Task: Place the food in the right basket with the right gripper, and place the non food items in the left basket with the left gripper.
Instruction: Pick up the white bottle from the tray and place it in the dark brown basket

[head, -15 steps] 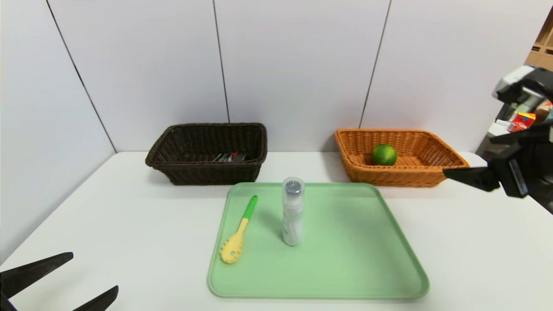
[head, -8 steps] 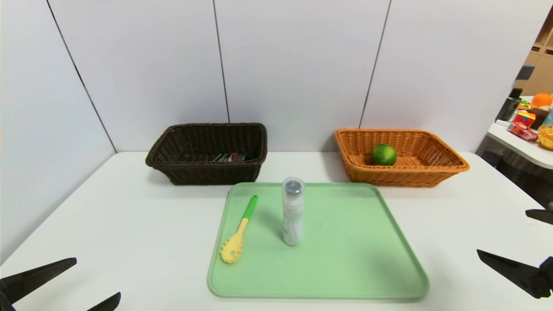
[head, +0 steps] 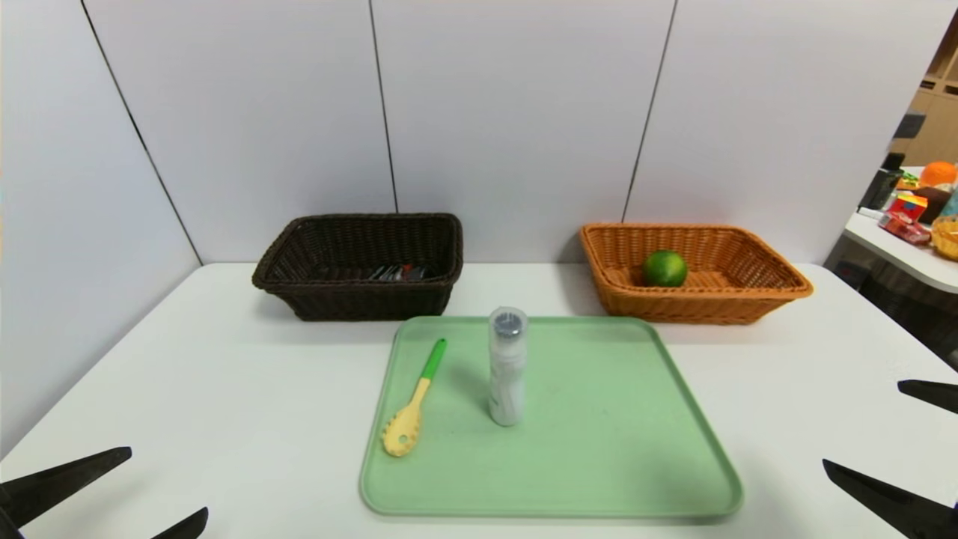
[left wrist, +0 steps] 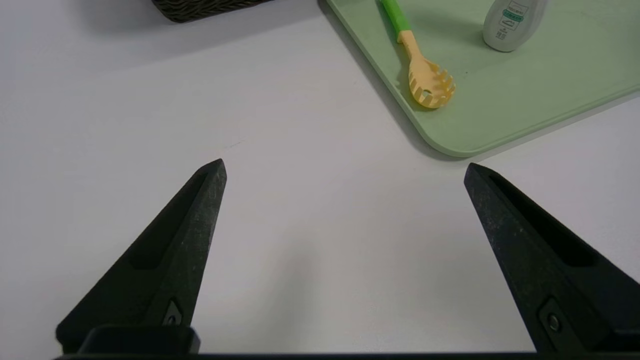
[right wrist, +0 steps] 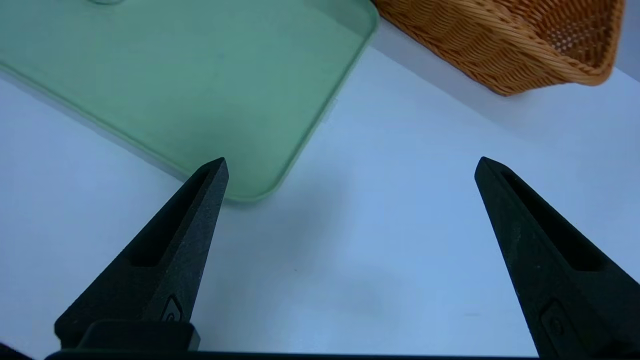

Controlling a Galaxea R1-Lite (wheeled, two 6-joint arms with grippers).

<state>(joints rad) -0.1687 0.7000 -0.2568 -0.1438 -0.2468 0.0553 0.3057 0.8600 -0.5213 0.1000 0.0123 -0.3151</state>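
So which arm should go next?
Probably the left. The spoon and bottle left on the tray are non-food, and the left gripper, jaws open, sits nearest the spoon.

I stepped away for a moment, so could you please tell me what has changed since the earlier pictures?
The right end effector drew back from beside the orange basket and sank to the table's near right corner, open and empty. The left end effector, lime, bottle, pasta spoon and tray stayed put.
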